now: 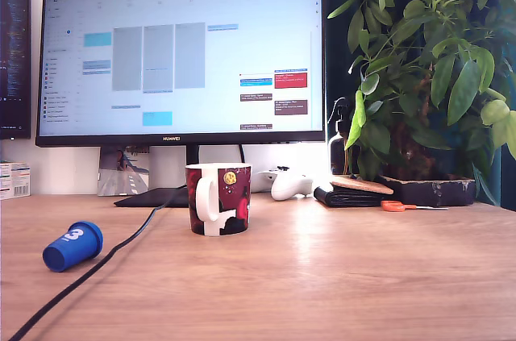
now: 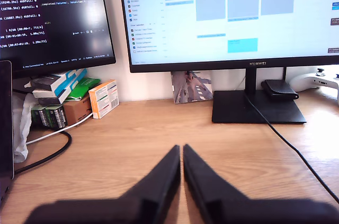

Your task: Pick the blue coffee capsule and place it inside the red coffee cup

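The blue coffee capsule [image 1: 72, 246] lies on its side on the wooden desk at the exterior view's left, a white "3" showing. The red coffee cup [image 1: 218, 198] stands upright near the desk's middle, its white handle turned toward the camera. A black cable runs between the two. My gripper [image 2: 181, 150] appears only in the wrist view: its two black fingers meet at the tips above bare desk, with nothing between them. Neither capsule nor cup shows in the wrist view, and no part of the arm shows in the exterior view.
A large monitor [image 1: 181, 51] on a black stand [image 2: 258, 113] fills the back. A white game controller [image 1: 289, 184], a dark wallet [image 1: 353, 193], orange scissors [image 1: 395, 206] and a potted plant [image 1: 427, 75] sit at the exterior view's right. Small boxes [image 2: 79, 97] and cables [image 2: 53, 150] crowd under a second monitor.
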